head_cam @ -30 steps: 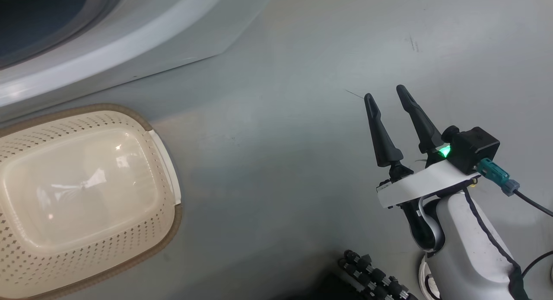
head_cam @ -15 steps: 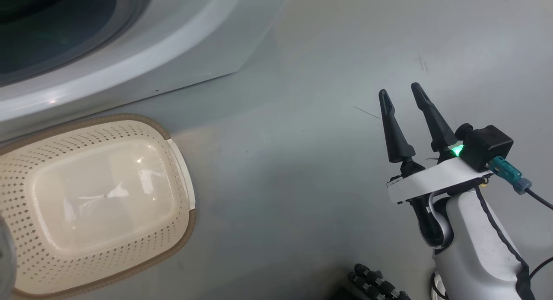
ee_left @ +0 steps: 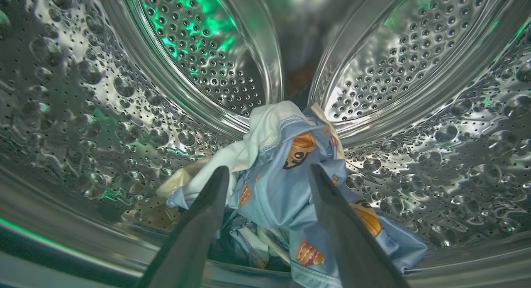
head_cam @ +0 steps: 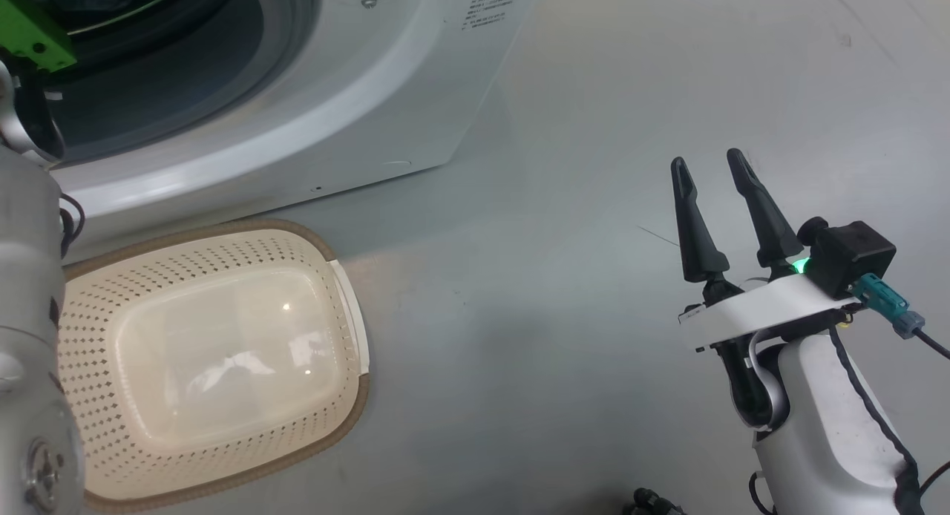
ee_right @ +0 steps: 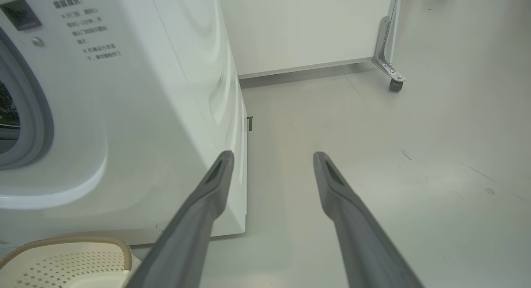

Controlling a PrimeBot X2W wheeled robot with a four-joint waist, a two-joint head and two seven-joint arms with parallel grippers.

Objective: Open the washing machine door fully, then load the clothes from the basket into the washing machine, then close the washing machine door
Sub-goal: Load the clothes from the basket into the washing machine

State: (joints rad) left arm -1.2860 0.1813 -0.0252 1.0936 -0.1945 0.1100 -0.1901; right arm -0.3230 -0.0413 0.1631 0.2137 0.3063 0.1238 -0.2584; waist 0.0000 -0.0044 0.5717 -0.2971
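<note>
Left gripper [ee_left: 267, 169], jaws released, sits in the steel drum [ee_left: 83, 113]; the clothes [ee_left: 286, 184] lie heaped just ahead of it, a blue hem at the near lip. Pulling back could drag it out. Right gripper [head_cam: 706, 159] hangs spread and empty, far right

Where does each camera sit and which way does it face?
Head view: on the head, looking down at basket and washing machine; open right gripper and left arm show.
Left wrist view: inside the drum, facing the clothes past the open left gripper.
Right wrist view: low, facing floor beside the machine; own fingers show.
Shared: head and right wrist both see the basket.
</note>
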